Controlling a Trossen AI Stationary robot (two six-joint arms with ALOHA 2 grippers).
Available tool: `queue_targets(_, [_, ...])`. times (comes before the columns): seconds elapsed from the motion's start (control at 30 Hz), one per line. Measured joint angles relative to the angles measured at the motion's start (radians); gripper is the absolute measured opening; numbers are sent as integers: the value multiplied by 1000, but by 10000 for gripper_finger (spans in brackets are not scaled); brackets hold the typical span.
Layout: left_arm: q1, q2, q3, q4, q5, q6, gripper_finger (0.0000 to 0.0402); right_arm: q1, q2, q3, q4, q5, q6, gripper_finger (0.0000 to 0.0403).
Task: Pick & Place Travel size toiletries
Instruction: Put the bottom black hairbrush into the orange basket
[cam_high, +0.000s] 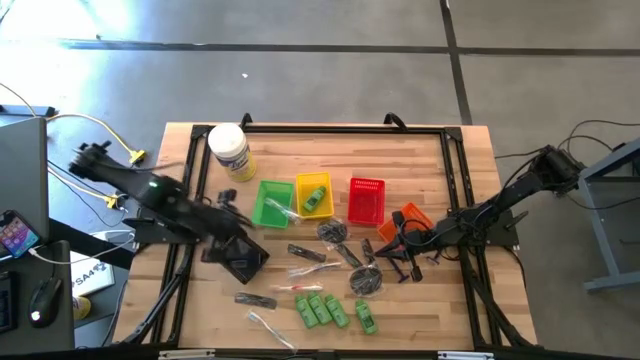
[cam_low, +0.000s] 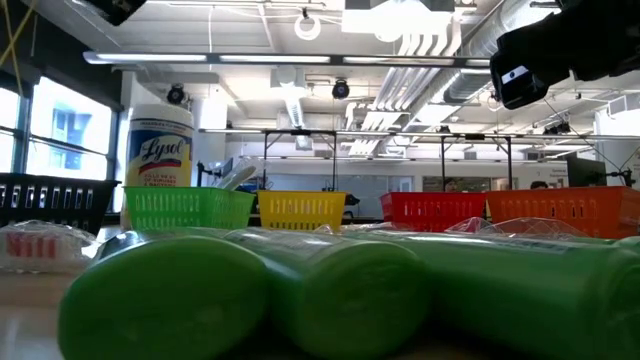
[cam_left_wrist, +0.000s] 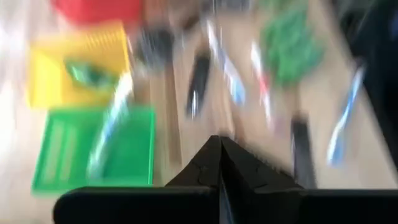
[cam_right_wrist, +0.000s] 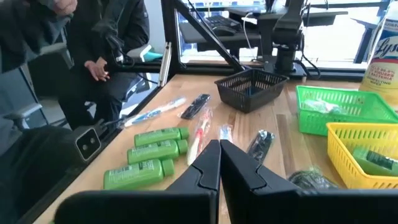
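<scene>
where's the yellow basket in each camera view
High: yellow basket mid-table, between the green basket and the red one.
Low: left of centre, behind the blurred green tubes.
Left wrist: upper left, blurred.
Right wrist: lower right.
Shared landmark: the green basket beside it.

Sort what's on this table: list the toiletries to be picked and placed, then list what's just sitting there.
Job items:
- green tubes
- green tube in the yellow basket
- black razor stick
- clear-wrapped sticks
- dark round pieces

Just lying about:
- white Lysol jar
- green basket, red basket, orange basket, black basket
</scene>
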Motion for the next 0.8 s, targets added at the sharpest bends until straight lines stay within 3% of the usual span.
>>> queue_targets(0.13, [1, -261, -261, 378, -67, 16, 2, -1, 0, 0, -2, 0, -22, 2])
queue_targets(0.3, [0, -448, -516, 690, -22, 123, 1, -3, 0, 0, -2, 4, -41, 2])
queue_targets(0.53, [1, -546, -732, 858, -55, 345, 0, -14, 0, 0, 30, 19, -97, 2])
queue_targets(0.8, [0, -564, -818, 871, -73, 362, 0, -125, 0, 0, 60, -23, -95, 2])
